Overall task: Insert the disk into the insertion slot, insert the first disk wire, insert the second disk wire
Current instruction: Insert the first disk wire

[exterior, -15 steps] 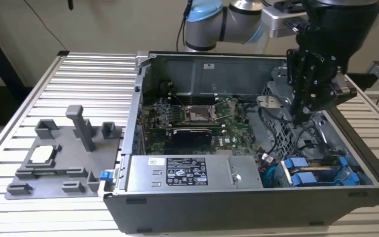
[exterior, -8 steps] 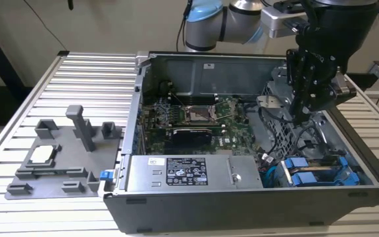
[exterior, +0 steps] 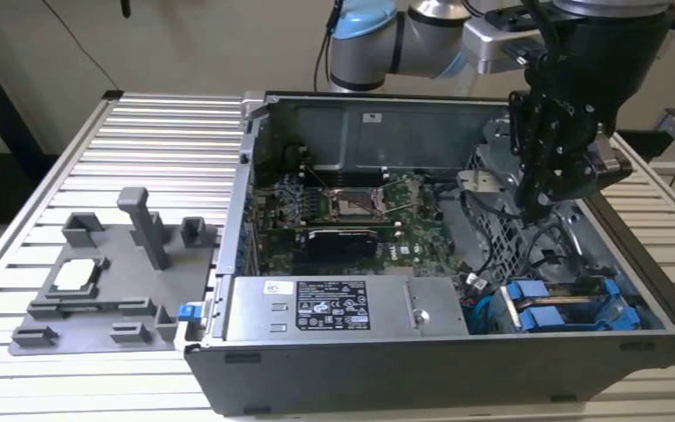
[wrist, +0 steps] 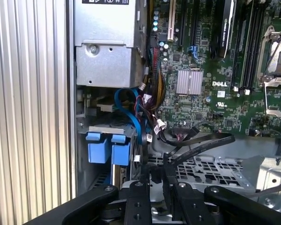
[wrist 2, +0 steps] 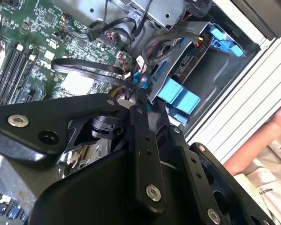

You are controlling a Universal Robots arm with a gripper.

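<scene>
Slatted table [exterior: 138, 132] holds open case [exterior: 431, 356] — cables [wrist: 201, 145] crowd the gripper [exterior: 534, 209].

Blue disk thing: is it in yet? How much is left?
Done, it seems: the grey-silver metal disk in its bright blue plastic carrier sits in the grey sheet-metal insertion slot. In hand: the black gripper is down among the black wires beside it. Left: I see no wire plugged into the disk, so probably both wire steps.

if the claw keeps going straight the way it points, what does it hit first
Most likely the black cables looped right ahead of the claw, with the perforated cage behind them. Depth is unclear, so it might reach the metal first.
</scene>
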